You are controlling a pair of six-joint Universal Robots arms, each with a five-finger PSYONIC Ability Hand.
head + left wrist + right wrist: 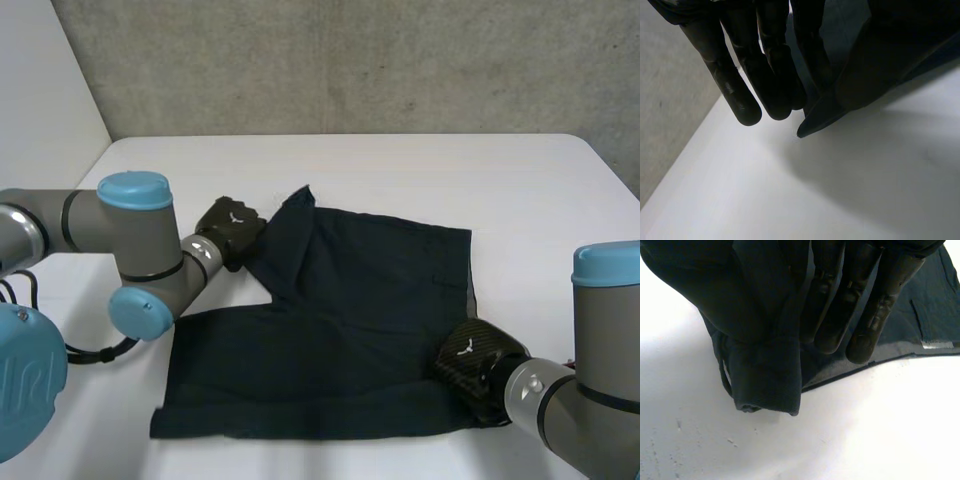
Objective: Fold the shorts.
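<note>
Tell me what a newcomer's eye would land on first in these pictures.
The dark shorts spread across the middle of the white table stand out first. Next come the two black hands at opposite corners: the left hand pinches the far left corner, lifted off the table, and the right hand grips the near right corner, bunched in its fingers.
</note>
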